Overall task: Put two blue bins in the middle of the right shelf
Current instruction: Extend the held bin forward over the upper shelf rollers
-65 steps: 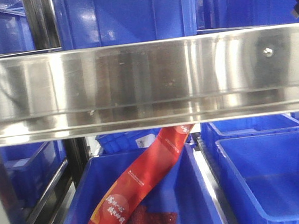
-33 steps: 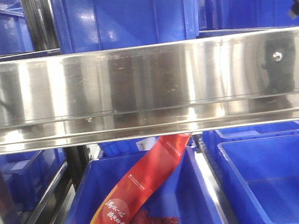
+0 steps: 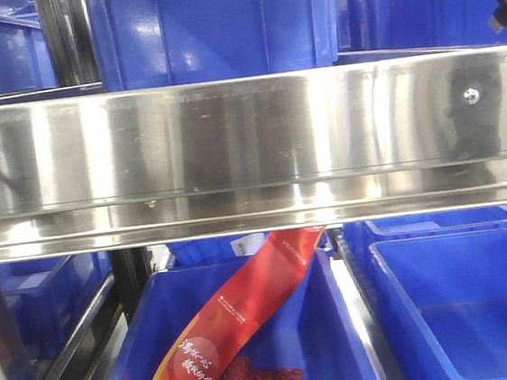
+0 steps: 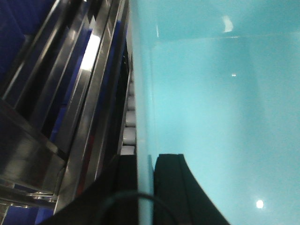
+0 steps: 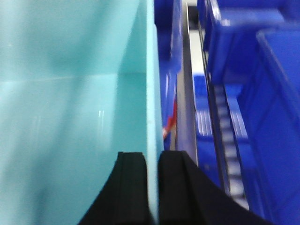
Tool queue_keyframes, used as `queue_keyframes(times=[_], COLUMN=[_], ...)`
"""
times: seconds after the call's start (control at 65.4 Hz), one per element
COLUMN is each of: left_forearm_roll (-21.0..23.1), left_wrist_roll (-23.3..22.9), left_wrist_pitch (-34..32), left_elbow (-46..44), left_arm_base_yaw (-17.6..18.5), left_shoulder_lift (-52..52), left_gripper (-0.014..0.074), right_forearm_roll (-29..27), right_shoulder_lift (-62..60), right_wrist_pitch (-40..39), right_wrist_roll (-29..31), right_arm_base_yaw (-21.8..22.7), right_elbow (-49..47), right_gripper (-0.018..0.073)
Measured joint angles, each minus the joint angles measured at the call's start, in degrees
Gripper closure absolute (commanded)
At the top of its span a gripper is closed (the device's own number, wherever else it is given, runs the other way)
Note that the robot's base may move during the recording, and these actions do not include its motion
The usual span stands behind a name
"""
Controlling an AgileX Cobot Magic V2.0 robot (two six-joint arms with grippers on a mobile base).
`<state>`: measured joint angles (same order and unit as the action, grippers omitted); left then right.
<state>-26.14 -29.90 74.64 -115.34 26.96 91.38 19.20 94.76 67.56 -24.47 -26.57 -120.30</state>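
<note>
left claw (image 4: 143, 187) clamps aqua bin (image 4: 220, 108) wall | right claw (image 5: 152, 187) clamps opposite wall | two-sided grip keeps it level for shelving

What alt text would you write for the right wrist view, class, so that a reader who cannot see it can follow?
The right gripper, its two black fingers clamped on either side of a wall of a pale aqua bin, fills the left and centre. To the right, darker royal-blue bins sit along a metal shelf rail with a roller track.
</note>
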Motion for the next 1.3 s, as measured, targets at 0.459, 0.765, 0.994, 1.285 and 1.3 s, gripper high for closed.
queue_keyframes(times=[0.459,0.765,0.994,1.285,1.3], left_forearm_roll=[15.53,15.00,14.79,14.55,14.44], left_wrist_roll=[11.01,11.48,11.48,10.98,10.98], left_wrist_pitch=[0.01,-0.23,-0.99,-3.75,-3.86], left_elbow=[0.00,0.00,0.00,-0.31,-0.31], left_arm_base_yaw=[-12.02,-12.62,-12.62,-11.49,-11.49], left_shoulder_lift=[10.15,15.14,15.94,15.20,15.17], left_gripper=[0.0707,0.0707,0.0552,0.0077,0.0072], right_forearm_roll=[-2.29,-2.17,-1.70,-1.45,-1.30], right_shoulder_lift=[11.13,16.23,16.81,16.30,16.09], right_wrist_pitch=[5.05,5.05,4.82,3.30,3.19], right_wrist_roll=[-7.93,-9.11,-9.41,-9.63,-9.63], right_arm_base_yaw=[0.00,0.34,0.46,-0.49,-0.53], right_elbow=[0.00,0.00,0.00,-0.37,-0.48], right_gripper=[0.0721,0.0721,0.0416,0.0216,0.0218])
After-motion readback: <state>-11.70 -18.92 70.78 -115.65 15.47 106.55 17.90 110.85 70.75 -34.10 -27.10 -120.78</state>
